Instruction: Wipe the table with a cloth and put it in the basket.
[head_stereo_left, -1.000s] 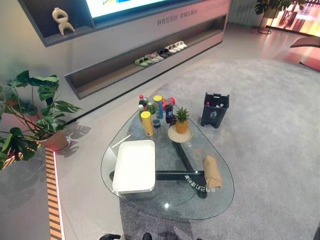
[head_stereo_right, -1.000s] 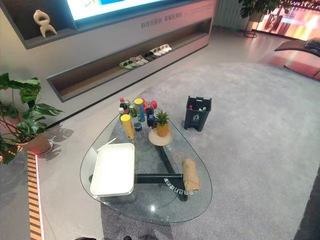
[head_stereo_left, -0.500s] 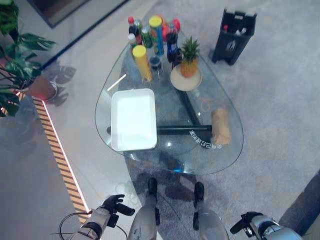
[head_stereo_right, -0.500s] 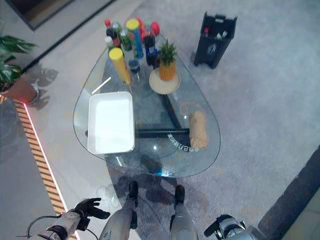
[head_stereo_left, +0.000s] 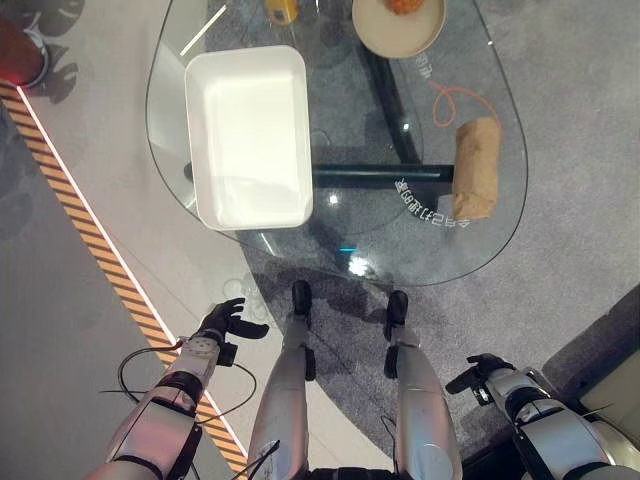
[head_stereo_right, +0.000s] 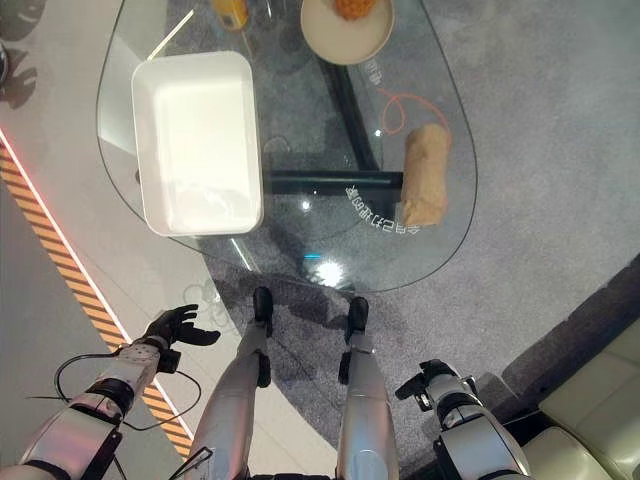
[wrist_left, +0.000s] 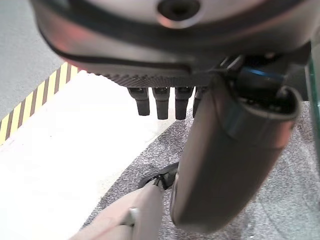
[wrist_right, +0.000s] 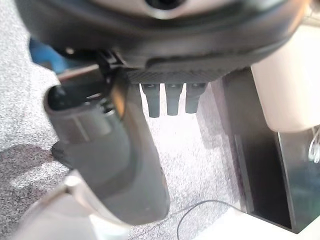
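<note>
A tan rolled cloth (head_stereo_left: 476, 182) lies near the right rim of the glass table (head_stereo_left: 400, 250). A white rectangular basket (head_stereo_left: 248, 130) stands empty on the table's left side. My left hand (head_stereo_left: 225, 322) hangs low over the floor at the lower left, well short of the table, open with spread fingers (wrist_left: 161, 102). Low at the lower right, over the grey carpet, my right hand (head_stereo_left: 482, 372) is open too, its fingers (wrist_right: 172, 100) straight and holding nothing.
A round plate (head_stereo_left: 398, 25) with a pineapple and a yellow can (head_stereo_left: 282, 10) stand at the table's far end. An orange cord (head_stereo_left: 452, 100) loops beside the cloth. A yellow-black striped strip (head_stereo_left: 90, 240) crosses the floor on the left. A pale sofa (head_stereo_right: 590, 420) sits lower right.
The camera has tilted downward, so the whole picture has shifted and both arms have come into view. Cloth and basket lie where they were on the table.
</note>
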